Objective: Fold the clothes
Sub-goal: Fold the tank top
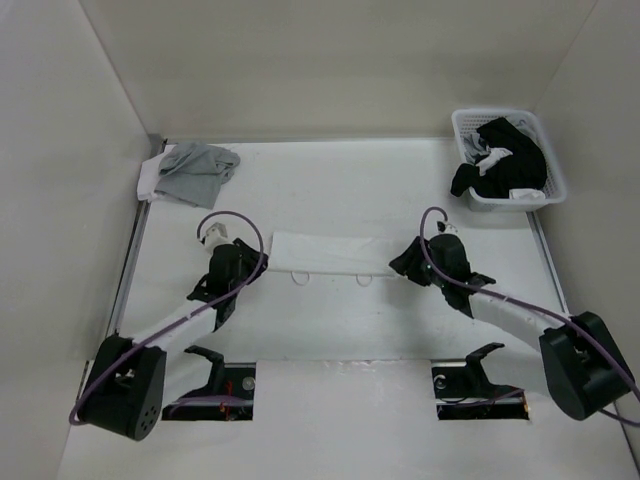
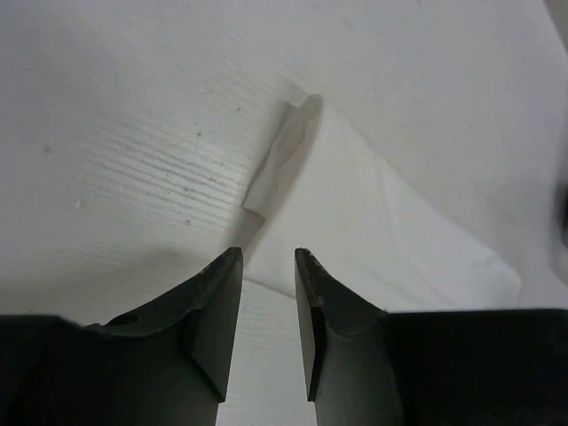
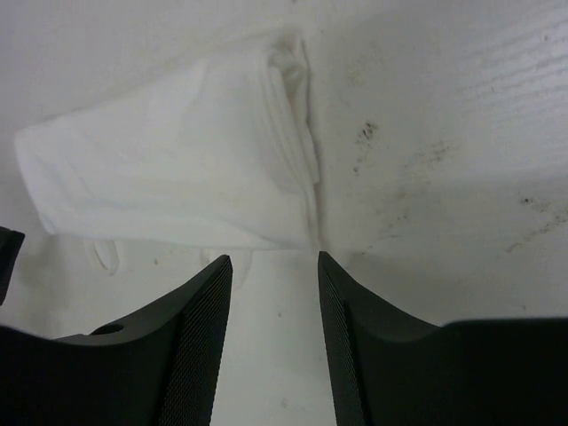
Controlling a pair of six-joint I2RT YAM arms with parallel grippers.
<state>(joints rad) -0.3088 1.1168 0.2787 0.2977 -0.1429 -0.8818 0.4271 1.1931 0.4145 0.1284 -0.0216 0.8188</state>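
The clothes are one white garment lying flat on the table as a long folded strip between my two arms. Thin string loops hang from its near edge. My left gripper stands at the strip's left end. In the left wrist view the gripper is open, with the garment's corner just past its tips and nothing between the fingers. My right gripper is at the strip's right end. The right wrist view shows it open and empty, with the layered fabric just ahead of it.
A grey garment lies crumpled at the back left corner. A white basket at the back right holds black clothes with a small white piece. White walls enclose the table on three sides.
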